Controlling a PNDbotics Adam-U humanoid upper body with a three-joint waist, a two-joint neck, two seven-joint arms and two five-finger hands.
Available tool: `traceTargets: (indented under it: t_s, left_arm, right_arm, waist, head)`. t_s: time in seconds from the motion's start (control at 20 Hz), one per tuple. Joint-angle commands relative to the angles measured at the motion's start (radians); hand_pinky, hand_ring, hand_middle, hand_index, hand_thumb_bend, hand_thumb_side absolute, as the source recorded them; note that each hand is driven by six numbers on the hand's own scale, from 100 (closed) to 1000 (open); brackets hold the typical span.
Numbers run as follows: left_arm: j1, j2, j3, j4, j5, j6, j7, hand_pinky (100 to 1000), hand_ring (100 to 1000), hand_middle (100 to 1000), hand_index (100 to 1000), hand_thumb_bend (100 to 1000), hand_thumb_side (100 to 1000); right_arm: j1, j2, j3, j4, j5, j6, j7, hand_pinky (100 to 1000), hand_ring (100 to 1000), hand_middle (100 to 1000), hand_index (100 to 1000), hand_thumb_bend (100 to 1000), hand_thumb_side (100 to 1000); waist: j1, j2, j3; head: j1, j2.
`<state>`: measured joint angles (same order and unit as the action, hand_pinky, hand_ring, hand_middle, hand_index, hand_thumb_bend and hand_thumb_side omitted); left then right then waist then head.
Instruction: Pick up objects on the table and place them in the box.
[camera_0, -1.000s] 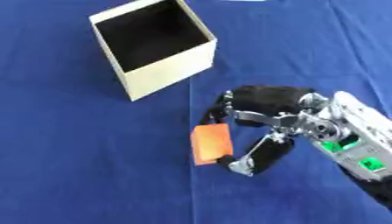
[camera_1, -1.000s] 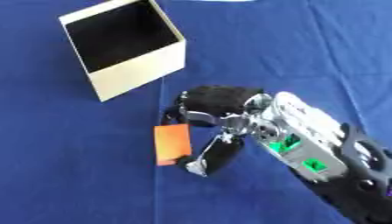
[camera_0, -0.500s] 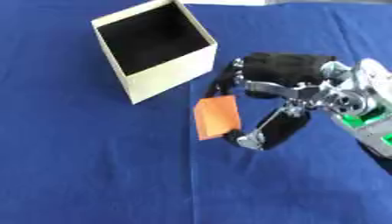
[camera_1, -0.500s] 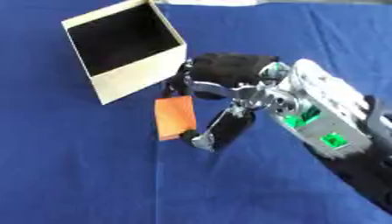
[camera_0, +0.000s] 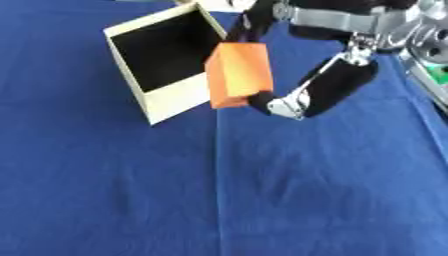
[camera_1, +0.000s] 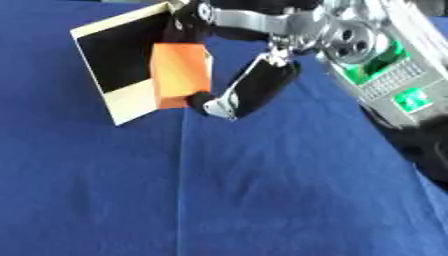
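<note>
The orange block (camera_0: 236, 74) is off the bench now. A second ago it lay flat on the blue cloth with the right hand (camera_0: 324, 60) closing around it; half a second ago it was just lifting clear. Now it hangs in the air, pinched between the fingers (camera_0: 252, 22) reaching down onto its top and the thumb (camera_0: 311, 95) pressing in at its lower corner. The block stands nearly upright and a little tilted, its broad face turned towards the camera.

It has also travelled towards the box (camera_0: 171, 65). Earlier there was a clear strip of cloth between the two; now the block overlaps the box's near right corner in both eye views. I cannot tell whether it is already above the opening or still beside the wall. It looks to be at about rim height or above, not inside.

The box sits in its place on the bench (camera_0: 219, 200), open side up, its dark inside showing nothing. Only the lifted hand and block loom larger; the box has hardly shifted, so the head has probably not moved.

The left hand shows in neither view.

By my reckoning the pickup is done and the carry is well along; what is left is to bring the block over the opening and let go. No other loose things are visible on the cloth.
</note>
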<state>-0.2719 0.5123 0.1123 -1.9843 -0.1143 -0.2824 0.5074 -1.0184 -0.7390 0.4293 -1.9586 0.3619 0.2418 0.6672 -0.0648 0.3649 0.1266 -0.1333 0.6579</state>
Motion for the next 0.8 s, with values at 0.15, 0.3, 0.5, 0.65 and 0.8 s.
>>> traceTargets:
  t_s: [0.15, 0.3, 0.5, 0.65, 0.8]
  left_arm:
    - [-0.011, 0.034, -0.002, -0.016, 0.001, -0.002, -0.006, 573, 560, 617, 656, 570, 846]
    - [-0.017, 0.036, -0.005, -0.016, 0.002, -0.003, -0.010, 573, 560, 618, 656, 571, 846]
    - [-0.020, 0.037, -0.007, -0.016, 0.004, -0.003, -0.012, 573, 560, 618, 656, 571, 845]
    - [-0.020, 0.037, -0.006, -0.016, 0.004, -0.003, -0.013, 573, 560, 618, 656, 571, 845]
    - [-0.020, 0.037, -0.006, -0.016, 0.004, -0.003, -0.013, 573, 560, 618, 656, 571, 845]
  right_arm:
    - [-0.091, 0.020, -0.025, 0.104, -0.003, 0.006, -0.029, 767, 709, 484, 680, 100, 100]
    - [-0.145, 0.059, -0.021, 0.178, 0.027, 0.000, -0.035, 758, 699, 480, 677, 100, 100]
    - [-0.186, 0.101, -0.018, 0.274, 0.056, -0.023, -0.049, 749, 695, 480, 677, 100, 100]
    - [-0.196, 0.114, -0.015, 0.330, 0.063, -0.062, -0.066, 749, 695, 480, 677, 100, 100]
    - [-0.200, 0.119, -0.014, 0.357, 0.067, -0.087, -0.076, 749, 695, 480, 677, 100, 100]
  waist:
    - [0.000, -0.013, 0.011]
    - [-0.007, -0.011, 0.022]
    - [-0.011, -0.009, 0.031]
    - [-0.011, -0.009, 0.032]
    - [-0.011, -0.009, 0.032]
  head:
    - [-0.023, -0.001]
    - [-0.035, 0.001]
    - [-0.044, 0.000]
    - [-0.044, 0.000]
    - [-0.044, 0.000]
